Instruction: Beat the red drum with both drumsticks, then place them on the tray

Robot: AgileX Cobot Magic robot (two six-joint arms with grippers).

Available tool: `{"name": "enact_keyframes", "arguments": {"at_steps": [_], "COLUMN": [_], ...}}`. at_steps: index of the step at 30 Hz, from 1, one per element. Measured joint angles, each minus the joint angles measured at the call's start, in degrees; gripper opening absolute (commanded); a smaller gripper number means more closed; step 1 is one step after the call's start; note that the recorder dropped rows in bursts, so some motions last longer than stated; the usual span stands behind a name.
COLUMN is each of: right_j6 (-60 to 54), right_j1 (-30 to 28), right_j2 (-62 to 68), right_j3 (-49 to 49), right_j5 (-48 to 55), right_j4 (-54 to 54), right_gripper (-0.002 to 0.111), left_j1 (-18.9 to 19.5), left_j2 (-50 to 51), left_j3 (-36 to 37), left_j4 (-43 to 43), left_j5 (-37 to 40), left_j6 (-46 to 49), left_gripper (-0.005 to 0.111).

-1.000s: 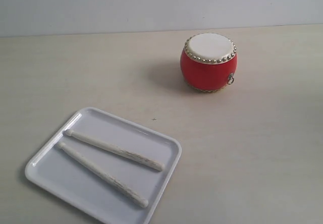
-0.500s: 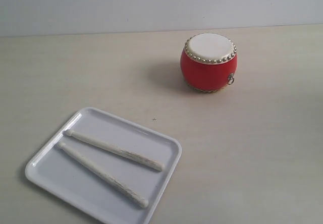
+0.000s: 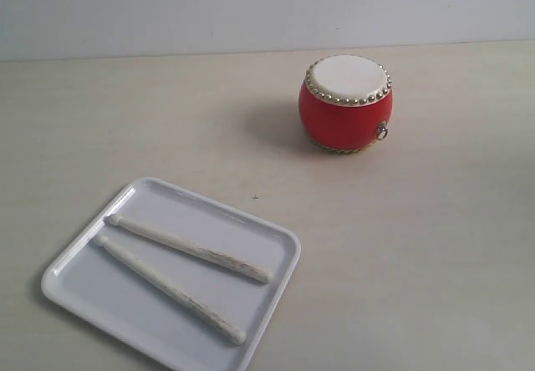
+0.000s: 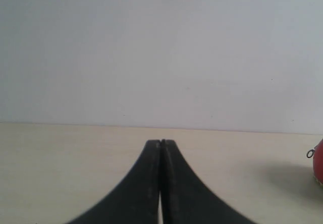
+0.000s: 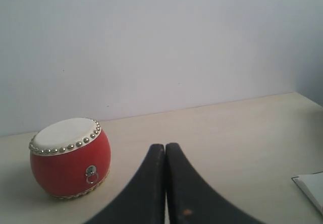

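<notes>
Both drumsticks [image 3: 171, 271] lie on white tray [image 3: 276, 246] at table's front-left corner; red drum [image 3: 345, 104] toward back edge. Left gripper [image 4: 160, 142], right gripper [image 5: 165, 145] closed, empty. Either nothing begun or everything finished; if unstarted, next: open jaws, grasp sticks.

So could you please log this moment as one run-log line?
drumsticks: both lying on tray | red drum: upright on table, apart from tray | left gripper: shut, empty | right gripper: shut, empty

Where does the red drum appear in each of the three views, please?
Exterior view: the red drum stands upright on the table, upper right of centre, far from the tray.
Left wrist view: only its edge shows, cut off at the right border.
Right wrist view: whole, lower left.
Shared landmark: its metal ring handle.
</notes>
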Motion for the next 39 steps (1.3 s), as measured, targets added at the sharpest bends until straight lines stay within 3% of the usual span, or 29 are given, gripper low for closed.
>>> {"name": "enact_keyframes", "arguments": {"at_steps": [16,39], "right_j6": [2.0,2.1], "right_j1": [0.0,0.0], "right_j2": [0.0,0.0], "right_j3": [0.0,0.0], "right_j5": [0.4,0.5], "right_j4": [-6.7,-6.8], "right_gripper": [0.000,0.000], "left_j1": [0.0,0.0], "left_j2": [0.0,0.0], "left_j3": [0.0,0.0], "left_j4": [0.0,0.0], "left_j5": [0.0,0.0], "left_j6": [0.0,0.0], "left_gripper": [0.000,0.000]}}
